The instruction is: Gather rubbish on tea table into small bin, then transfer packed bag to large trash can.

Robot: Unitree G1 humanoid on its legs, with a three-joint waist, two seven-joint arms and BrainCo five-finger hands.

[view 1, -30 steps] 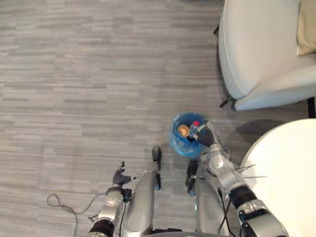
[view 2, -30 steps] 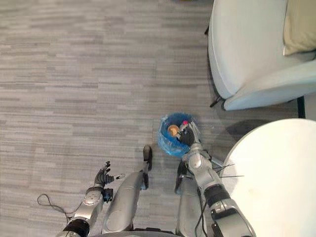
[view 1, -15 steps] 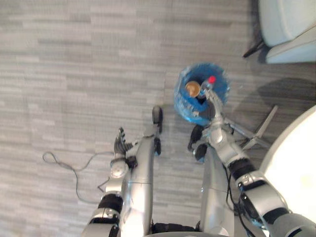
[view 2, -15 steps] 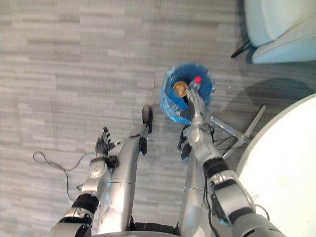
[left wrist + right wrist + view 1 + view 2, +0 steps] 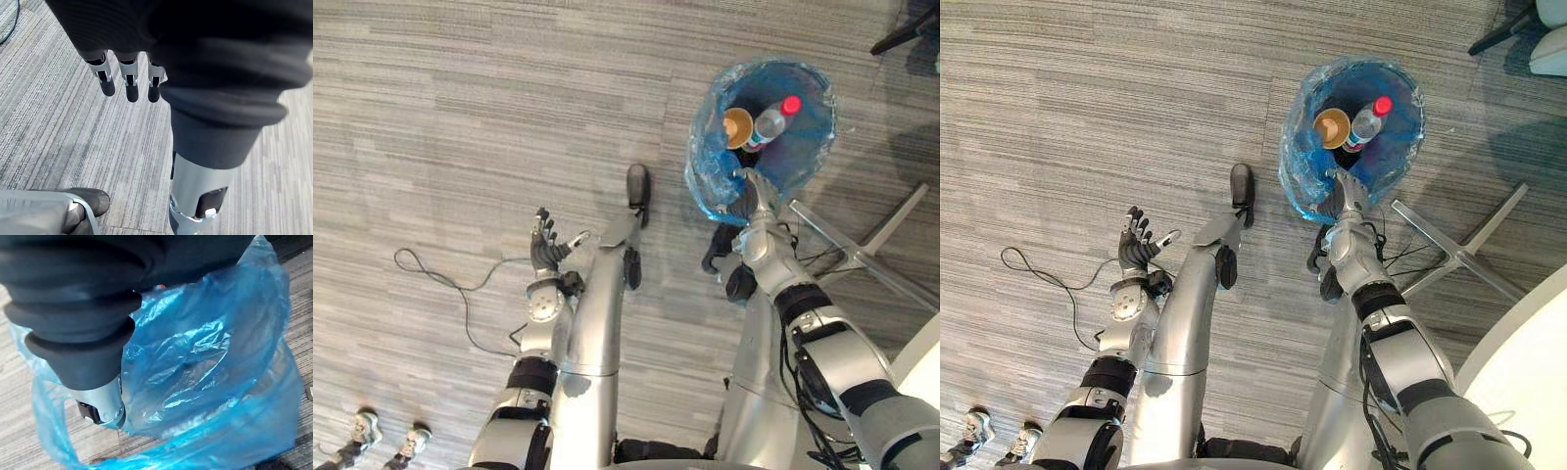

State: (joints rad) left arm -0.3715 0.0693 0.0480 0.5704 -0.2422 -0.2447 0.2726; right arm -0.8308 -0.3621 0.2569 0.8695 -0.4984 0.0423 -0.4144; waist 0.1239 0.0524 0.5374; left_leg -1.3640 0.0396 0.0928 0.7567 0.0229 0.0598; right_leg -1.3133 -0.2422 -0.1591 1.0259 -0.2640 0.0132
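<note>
A small bin lined with a blue plastic bag (image 5: 705,181) stands on the grey floor in front of me. Inside it lie a clear bottle with a red cap (image 5: 771,119) and a brown paper cup (image 5: 737,125). My right hand (image 5: 751,196) is at the bin's near rim, against the bag's edge. In the right wrist view the blue bag (image 5: 205,352) billows just past that hand's thumb (image 5: 105,406). My left hand (image 5: 544,250) hangs open and empty over the floor to the left, its fingers (image 5: 128,81) straight.
Metal table legs (image 5: 862,250) spread over the floor just right of the bin. The white round table's edge (image 5: 1528,362) shows at the lower right. A dark chair leg (image 5: 901,34) stands at the top right.
The camera has tipped down, so the bin shows larger and higher. My right hand has drawn back from over the rubbish to the bin's near rim. The left hand has stayed open.
</note>
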